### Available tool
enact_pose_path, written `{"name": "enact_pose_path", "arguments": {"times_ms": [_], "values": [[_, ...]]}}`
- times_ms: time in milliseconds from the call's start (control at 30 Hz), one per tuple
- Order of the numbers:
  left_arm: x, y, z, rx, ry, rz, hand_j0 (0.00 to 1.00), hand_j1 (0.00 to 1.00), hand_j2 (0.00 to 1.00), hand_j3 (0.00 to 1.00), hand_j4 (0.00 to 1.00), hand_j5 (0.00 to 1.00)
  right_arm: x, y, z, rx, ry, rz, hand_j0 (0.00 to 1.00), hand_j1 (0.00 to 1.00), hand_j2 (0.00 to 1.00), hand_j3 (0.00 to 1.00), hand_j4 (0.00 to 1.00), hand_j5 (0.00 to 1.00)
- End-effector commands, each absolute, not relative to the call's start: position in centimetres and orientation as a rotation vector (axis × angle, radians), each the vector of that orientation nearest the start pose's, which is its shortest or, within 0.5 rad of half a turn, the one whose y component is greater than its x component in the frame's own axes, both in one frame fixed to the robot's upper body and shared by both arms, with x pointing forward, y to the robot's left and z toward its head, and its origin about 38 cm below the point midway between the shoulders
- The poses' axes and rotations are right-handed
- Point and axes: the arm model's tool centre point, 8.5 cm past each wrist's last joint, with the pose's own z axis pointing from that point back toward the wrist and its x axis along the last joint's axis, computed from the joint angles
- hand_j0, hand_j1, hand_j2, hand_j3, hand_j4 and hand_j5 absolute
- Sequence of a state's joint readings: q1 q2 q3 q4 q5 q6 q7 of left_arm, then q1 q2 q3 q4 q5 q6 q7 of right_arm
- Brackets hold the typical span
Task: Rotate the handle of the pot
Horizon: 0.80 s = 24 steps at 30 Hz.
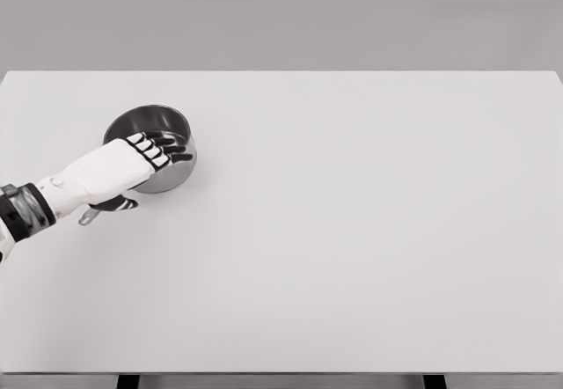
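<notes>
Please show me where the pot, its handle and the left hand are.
pot [132, 121], head view, on the far rim.
handle [87, 217], head view, on its end below the wrist.
left hand [132, 160], head view, on its back.

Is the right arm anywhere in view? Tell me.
No. Only the left hand shows, coming in from the picture's left and lying over the pot.
</notes>
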State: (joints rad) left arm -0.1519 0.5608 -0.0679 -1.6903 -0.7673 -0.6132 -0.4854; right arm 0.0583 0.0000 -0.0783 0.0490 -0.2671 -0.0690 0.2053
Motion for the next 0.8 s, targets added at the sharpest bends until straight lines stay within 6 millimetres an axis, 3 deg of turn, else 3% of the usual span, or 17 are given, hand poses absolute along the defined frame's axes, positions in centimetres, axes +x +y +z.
{"name": "enact_pose_path", "arguments": {"times_ms": [0,767], "values": [[37.2,30.2,17.1,0.65,-1.504,-1.912,1.0,1.0,1.0,1.0,1.0,1.0,-4.3,-25.6,-25.9,0.091,-0.012,-0.346,1.0,1.0,1.0,1.0,1.0,1.0],[37.1,32.1,17.7,0.7,-1.48,-1.874,1.0,1.0,1.0,1.0,1.0,1.0,-4.3,-25.6,-25.9,0.091,-0.012,-0.346,1.0,1.0,1.0,1.0,1.0,1.0]]}}
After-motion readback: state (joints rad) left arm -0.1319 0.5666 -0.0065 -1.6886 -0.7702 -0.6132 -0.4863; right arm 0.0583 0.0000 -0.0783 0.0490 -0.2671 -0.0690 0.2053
